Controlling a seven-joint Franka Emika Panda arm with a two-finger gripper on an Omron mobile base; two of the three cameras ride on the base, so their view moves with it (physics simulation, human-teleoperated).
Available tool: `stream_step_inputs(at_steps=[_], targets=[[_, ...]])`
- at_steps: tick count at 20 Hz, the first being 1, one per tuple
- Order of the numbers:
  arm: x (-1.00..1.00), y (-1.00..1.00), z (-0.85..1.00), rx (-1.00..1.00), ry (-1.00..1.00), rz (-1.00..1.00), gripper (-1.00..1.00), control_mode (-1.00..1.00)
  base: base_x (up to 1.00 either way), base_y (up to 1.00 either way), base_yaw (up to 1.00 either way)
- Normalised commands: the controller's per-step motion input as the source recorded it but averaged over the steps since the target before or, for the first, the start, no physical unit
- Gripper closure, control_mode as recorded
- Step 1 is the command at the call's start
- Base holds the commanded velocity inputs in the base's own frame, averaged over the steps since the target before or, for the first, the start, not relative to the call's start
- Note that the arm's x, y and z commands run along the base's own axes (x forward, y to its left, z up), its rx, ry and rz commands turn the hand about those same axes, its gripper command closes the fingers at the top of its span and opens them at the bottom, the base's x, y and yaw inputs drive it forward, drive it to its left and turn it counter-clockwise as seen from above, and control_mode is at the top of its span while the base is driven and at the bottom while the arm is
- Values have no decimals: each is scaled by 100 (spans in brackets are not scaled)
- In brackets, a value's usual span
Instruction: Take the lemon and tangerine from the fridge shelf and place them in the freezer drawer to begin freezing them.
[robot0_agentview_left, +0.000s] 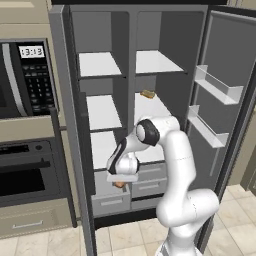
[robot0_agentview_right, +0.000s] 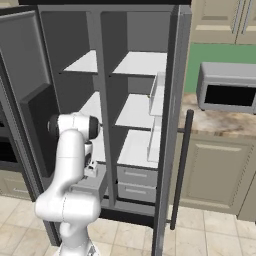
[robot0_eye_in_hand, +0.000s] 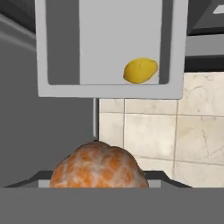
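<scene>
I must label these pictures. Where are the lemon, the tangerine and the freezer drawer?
lemon (robot0_eye_in_hand: 140, 71), hand view, middle of its yellow skin.
tangerine (robot0_eye_in_hand: 98, 168), hand view, middle of its orange top.
freezer drawer (robot0_eye_in_hand: 109, 91), hand view, its pale front rim.

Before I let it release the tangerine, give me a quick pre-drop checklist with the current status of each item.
1. Tangerine in the gripper: ok, it sits at the fingertips in the hand view, jaws closed on it.
2. Freezer drawer pulled open: ok, its inside shows from above.
3. Lemon already in the drawer: ok, lying near its front right corner in the hand view.
4. Tangerine over the drawer opening: not ok, it hangs outside the drawer's rim.
5. Room in the drawer: ok, bare floor beside the lemon.
6. Gripper's height above the drawer: cannot tell.
</scene>
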Motion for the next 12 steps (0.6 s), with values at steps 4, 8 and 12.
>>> stream_step_inputs(at_steps=[4, 8, 12], targets=[[26, 5, -37, -3, 0, -8, 100, -100, 0, 0, 0], [27, 8, -41, -4, 0, -8, 100, -100, 0, 0, 0], [34, 19, -37, -4, 0, -8, 100, -100, 0, 0, 0]])
